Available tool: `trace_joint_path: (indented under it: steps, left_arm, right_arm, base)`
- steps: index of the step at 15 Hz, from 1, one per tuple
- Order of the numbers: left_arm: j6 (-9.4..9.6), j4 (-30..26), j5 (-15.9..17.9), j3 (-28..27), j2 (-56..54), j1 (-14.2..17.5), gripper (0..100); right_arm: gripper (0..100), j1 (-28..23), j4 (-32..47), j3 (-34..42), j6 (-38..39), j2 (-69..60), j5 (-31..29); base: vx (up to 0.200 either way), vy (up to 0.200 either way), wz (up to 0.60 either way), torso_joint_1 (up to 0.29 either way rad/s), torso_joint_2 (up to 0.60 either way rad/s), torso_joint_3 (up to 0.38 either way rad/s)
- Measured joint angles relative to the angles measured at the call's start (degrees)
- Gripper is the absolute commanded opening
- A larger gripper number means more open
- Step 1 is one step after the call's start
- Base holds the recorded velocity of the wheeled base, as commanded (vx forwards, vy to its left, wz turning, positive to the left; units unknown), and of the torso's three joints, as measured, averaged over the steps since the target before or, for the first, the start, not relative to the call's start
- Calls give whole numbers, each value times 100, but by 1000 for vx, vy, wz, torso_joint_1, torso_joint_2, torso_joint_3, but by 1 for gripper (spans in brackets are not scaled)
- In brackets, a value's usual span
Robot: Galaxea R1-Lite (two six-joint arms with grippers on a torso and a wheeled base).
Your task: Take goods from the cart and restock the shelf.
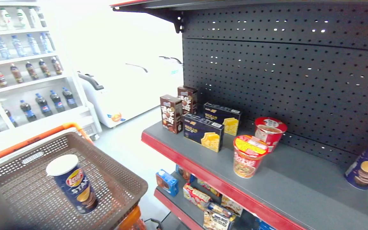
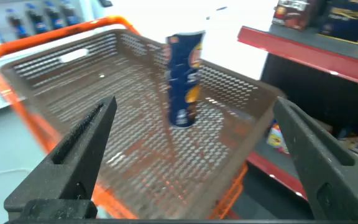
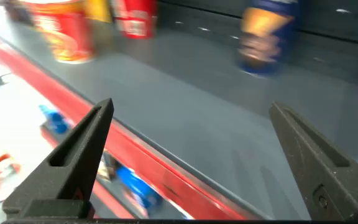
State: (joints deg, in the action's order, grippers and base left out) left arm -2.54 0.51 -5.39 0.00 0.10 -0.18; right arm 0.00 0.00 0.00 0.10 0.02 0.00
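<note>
My L end effector (image 2: 194, 104) wide, empty, facing upright can (image 2: 184, 81) in cart (image 2: 55, 62), prob. for pickup. R end effector (image 3: 191, 106) wide, empty, over shelf (image 3: 185, 68).

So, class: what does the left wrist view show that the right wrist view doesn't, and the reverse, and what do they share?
Left wrist view: a brown basket with a blue chip can standing in it. Right wrist view: two noodle cups and a second can on the shelf top. Shared: its red edge, plus an open gripper each: left gripper, right gripper.
</note>
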Motion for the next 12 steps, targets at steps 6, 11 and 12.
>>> trace_joint_path:
  steps: [6, 11, 12]
  left_arm:
    - [5, 0, 6, -2, 0, 2, 100]
    - [104, -9, 293, 0, 0, -9, 100]
    - [176, -7, 288, 0, 0, -9, 100]
  right_arm:
    - [100, 2, 2, 0, -2, 0, 13]
    - [100, 0, 0, 0, -5, 0, 16]
    - [100, 0, 0, 0, -2, 0, 16]
  base:
    - [0, 0, 0, 0, 0, 0]
    - [0, 0, 0, 0, 0, 0]
    - [0, 0, 0, 0, 0, 0]
